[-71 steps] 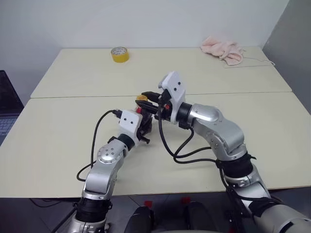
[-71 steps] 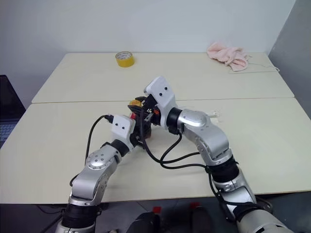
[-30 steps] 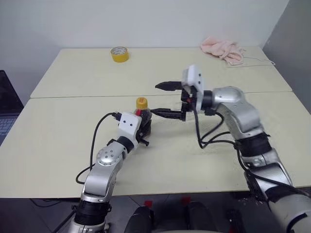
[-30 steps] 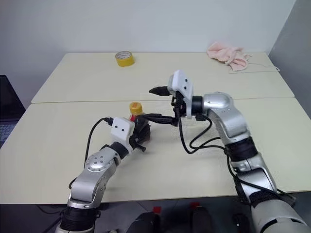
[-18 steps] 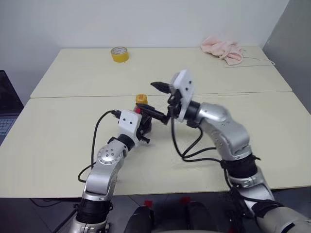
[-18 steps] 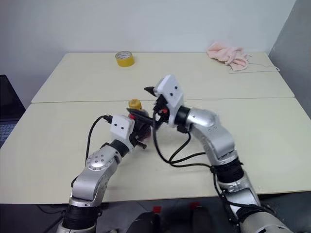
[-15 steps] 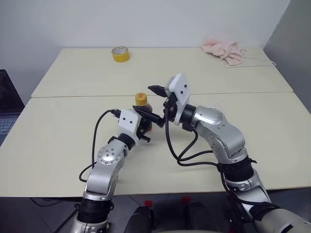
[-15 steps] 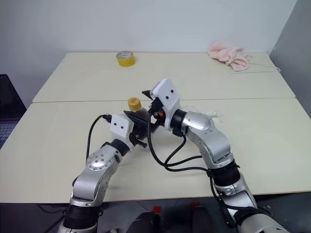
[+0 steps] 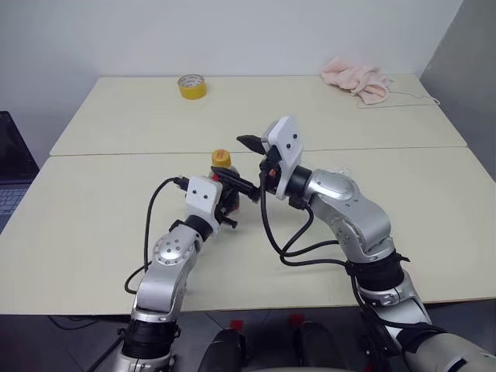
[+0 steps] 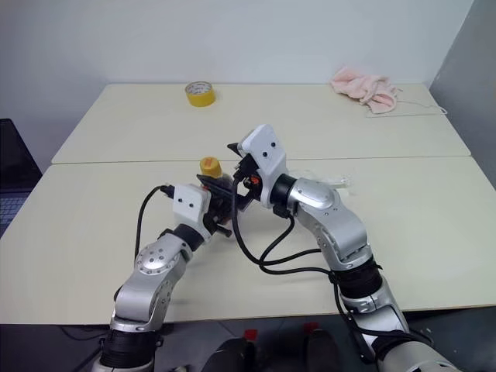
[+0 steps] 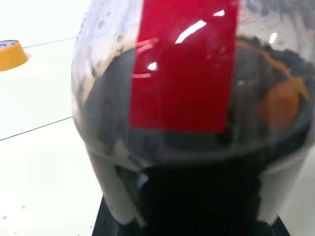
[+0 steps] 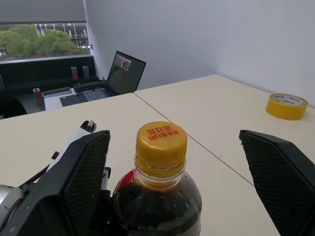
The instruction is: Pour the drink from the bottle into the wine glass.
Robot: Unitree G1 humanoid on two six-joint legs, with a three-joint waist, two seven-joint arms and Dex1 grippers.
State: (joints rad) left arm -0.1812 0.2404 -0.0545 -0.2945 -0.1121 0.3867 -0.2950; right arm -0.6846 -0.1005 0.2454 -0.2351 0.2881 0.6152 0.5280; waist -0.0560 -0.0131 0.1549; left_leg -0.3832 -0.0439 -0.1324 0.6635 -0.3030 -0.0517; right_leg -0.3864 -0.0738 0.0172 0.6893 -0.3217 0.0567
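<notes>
The bottle [image 9: 224,180] stands upright in the middle of the near table, held low on its body by my left gripper [image 9: 226,198], which is shut on it. Its yellow-orange cap [image 12: 161,142] is screwed on. In the left wrist view the red label [image 11: 183,64] and the dark drink [image 11: 197,162] sit close up. My right gripper [image 9: 241,162] is open and level, with one finger [image 12: 78,182] on each side of the cap and not touching it. I cannot make out the wine glass; a faint clear glint [image 10: 339,181] shows behind my right forearm.
A yellow tape roll [image 9: 191,86] lies at the far left of the back table. A pink cloth [image 9: 356,79] is bunched at the far right. A laptop [image 12: 123,71] sits off the table's left side. A seam [image 9: 139,153] runs between the two tables.
My right arm swung in from the right and turned, and its open fingers now bracket the bottle's cap. The left gripper and the bottle stayed in place.
</notes>
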